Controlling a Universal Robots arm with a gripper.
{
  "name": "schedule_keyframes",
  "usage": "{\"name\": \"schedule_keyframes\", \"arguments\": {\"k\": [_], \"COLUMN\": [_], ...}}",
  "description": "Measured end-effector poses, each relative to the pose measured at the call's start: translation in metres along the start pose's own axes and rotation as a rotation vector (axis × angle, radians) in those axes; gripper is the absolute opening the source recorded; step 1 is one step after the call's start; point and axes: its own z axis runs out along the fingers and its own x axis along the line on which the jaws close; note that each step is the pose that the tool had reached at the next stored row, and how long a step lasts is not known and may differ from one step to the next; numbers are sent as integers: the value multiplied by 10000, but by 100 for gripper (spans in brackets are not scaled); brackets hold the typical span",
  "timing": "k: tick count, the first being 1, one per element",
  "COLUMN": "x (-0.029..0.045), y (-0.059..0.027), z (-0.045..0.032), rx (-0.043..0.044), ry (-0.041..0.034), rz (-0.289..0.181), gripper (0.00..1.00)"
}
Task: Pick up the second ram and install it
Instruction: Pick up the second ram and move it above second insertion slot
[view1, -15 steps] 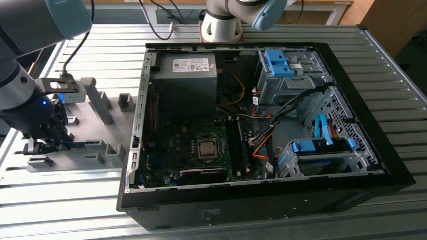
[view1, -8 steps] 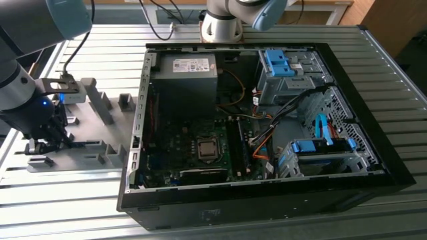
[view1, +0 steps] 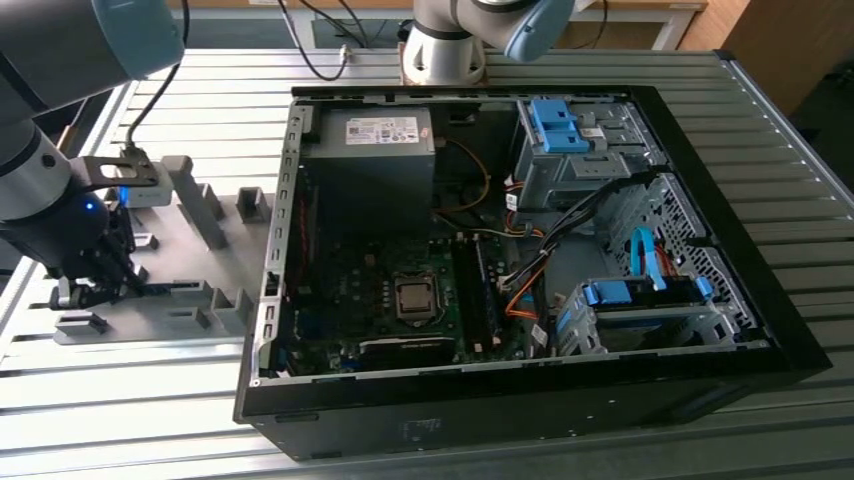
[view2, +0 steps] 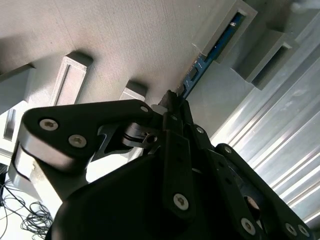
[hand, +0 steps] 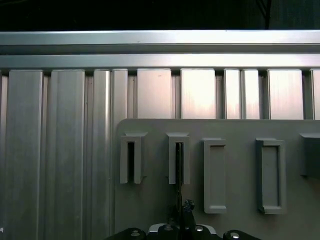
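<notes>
Hovering over the grey fixture tray (view1: 167, 322) at the exterior view's left, the gripper (view1: 100, 292) shows, in the second wrist view, fingers (view2: 173, 112) pinched shut on the second ram (view2: 202, 62), far end slotted; first wrist view, edge-on, it looks light, stiff, fragile, best gripped by bare edges.

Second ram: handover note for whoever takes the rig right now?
Gripper: the gripper is down at the grey fixture tray, to the exterior view's left of the open PC case. Whether it is clamped cannot be told.
Second ram: it stands on edge in a slotted holder on the tray, with the gripper at its near end.
Done: approach to the stick.
Left: the stick is not yet out of the holder and not yet installed in the case.
</notes>
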Motion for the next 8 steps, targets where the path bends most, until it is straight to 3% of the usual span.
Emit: {"name": "schedule_keyframes", "arguments": {"k": [8], "x": [-3], "y": [0], "z": [-111], "rx": [1], "ry": [33], "rz": [0], "gripper": [14]}}
